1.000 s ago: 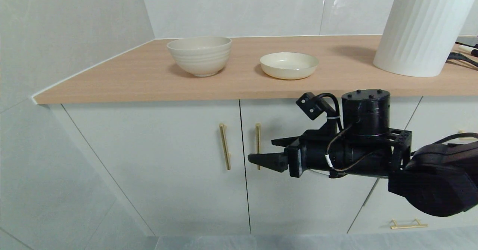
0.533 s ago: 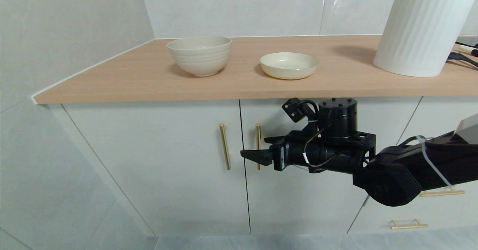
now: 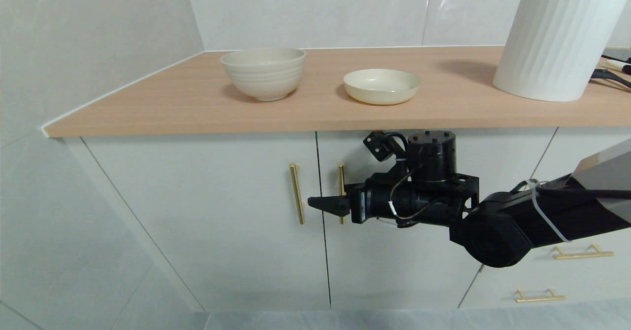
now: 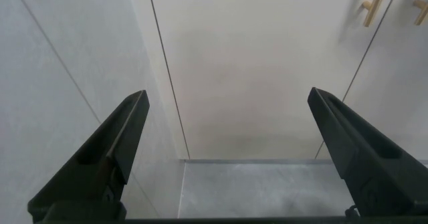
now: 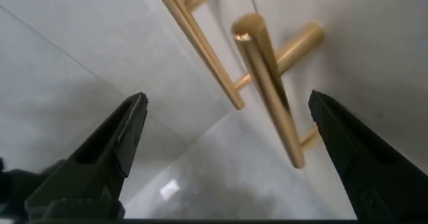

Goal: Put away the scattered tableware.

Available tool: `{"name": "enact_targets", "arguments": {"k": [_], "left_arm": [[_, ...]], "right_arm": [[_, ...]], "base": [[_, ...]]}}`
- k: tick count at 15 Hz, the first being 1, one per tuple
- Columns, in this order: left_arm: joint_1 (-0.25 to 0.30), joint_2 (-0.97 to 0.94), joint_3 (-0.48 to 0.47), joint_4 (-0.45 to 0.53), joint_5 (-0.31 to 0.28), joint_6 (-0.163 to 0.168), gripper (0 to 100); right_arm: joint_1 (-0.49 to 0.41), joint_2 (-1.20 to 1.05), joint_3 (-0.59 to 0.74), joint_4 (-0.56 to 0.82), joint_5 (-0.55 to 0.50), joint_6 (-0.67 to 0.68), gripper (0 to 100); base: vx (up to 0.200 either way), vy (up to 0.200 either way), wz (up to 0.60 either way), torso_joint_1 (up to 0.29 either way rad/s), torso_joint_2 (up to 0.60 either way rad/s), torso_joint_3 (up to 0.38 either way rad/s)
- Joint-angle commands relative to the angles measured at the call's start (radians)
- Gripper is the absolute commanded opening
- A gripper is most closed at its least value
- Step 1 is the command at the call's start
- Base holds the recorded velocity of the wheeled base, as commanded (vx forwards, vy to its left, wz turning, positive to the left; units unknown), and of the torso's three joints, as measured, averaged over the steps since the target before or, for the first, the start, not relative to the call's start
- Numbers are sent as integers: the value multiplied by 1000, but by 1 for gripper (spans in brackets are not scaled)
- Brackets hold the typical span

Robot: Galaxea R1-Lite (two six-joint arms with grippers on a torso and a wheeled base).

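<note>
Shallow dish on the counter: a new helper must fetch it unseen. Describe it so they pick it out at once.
On the wooden countertop, two cream vessels sit left of a tall ribbed white container. The shallow dish is the one nearer that container, low and plain, unlike the deep ridged bowl beside it.
</note>
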Motion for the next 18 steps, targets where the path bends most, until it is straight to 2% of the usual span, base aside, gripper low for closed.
{"name": "enact_targets", "arguments": {"k": [1, 5, 7, 9, 10, 13, 14, 15, 16, 17, 18], "left_arm": [[0, 0, 0, 0, 0, -1, 100], [0, 0, -15, -20, 6, -2, 100], [0, 0, -120, -15, 8, -30, 100], [0, 12, -221, 72, -15, -28, 100], [-2, 83, -299, 149, -101, -27, 100], [-2, 314, -394, 170, -420, -24, 100], [-2, 374, -411, 170, -481, -22, 100], [-2, 489, -443, 169, -575, -22, 100], [-5, 561, -463, 169, -633, -22, 100], [-14, 624, -483, 167, -684, -22, 0], [-32, 661, -497, 166, -708, -22, 0]], "right_arm": [[7, -7, -2, 1, 23, 29, 100], [39, -23, 21, 0, 77, 58, 100], [74, -63, 64, 1, 82, 58, 100], [114, -107, 109, 0, 82, 60, 100], [133, -136, 145, 0, 82, 58, 100], [154, -214, 237, 0, 82, 58, 100], [157, -231, 259, 0, 82, 58, 100], [159, -271, 294, 0, 82, 58, 100], [165, -291, 311, 0, 82, 58, 100], [168, -305, 331, 0, 82, 58, 100], [168, -313, 342, 0, 82, 57, 100]], "base": [[0, 0, 0, 0, 0, 0], [0, 0, 0, 0, 0, 0], [0, 0, 0, 0, 0, 0], [0, 0, 0, 0, 0, 0], [0, 0, 0, 0, 0, 0], [0, 0, 0, 0, 0, 0], [0, 0, 0, 0, 0, 0], [0, 0, 0, 0, 0, 0], [0, 0, 0, 0, 0, 0], [0, 0, 0, 0, 0, 0], [0, 0, 0, 0, 0, 0]]}}
